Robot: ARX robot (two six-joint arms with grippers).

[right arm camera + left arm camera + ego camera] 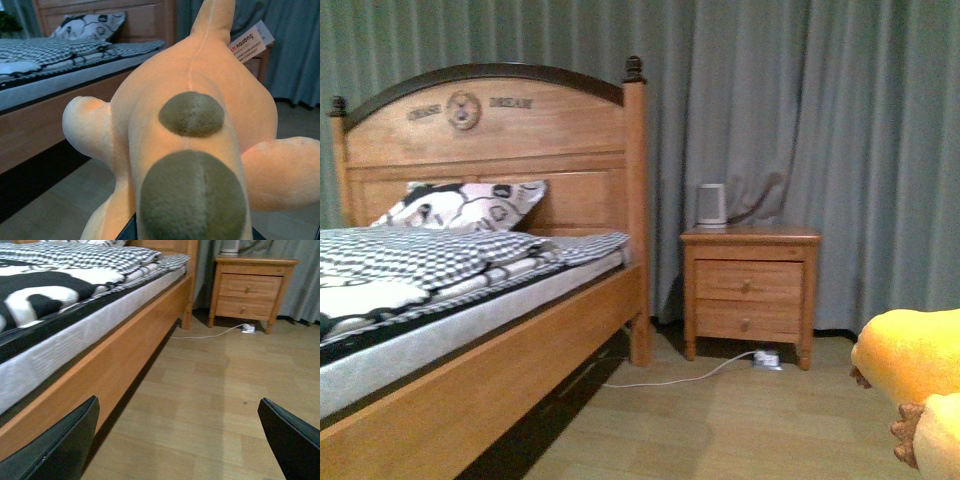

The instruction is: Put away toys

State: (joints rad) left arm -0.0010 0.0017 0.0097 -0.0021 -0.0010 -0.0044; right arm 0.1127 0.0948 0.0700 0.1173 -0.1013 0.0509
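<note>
The orange-yellow plush toy (200,145) fills the right wrist view, with two olive-brown patches along its back, stubby limbs and a white tag. My right gripper (192,235) is shut on it; the jaws are mostly hidden under the plush. The toy's orange body and paler clawed paw show at the lower right edge of the front view (915,365), held above the floor. My left gripper (185,440) is open and empty, its dark fingers (60,445) spread wide low over the wooden floor beside the bed.
A wooden bed (500,340) with checked bedding and a patterned pillow (465,205) fills the left. A two-drawer nightstand (750,285) with a small white device (711,205) stands by grey curtains. A white cable and plug (765,358) lie on the floor.
</note>
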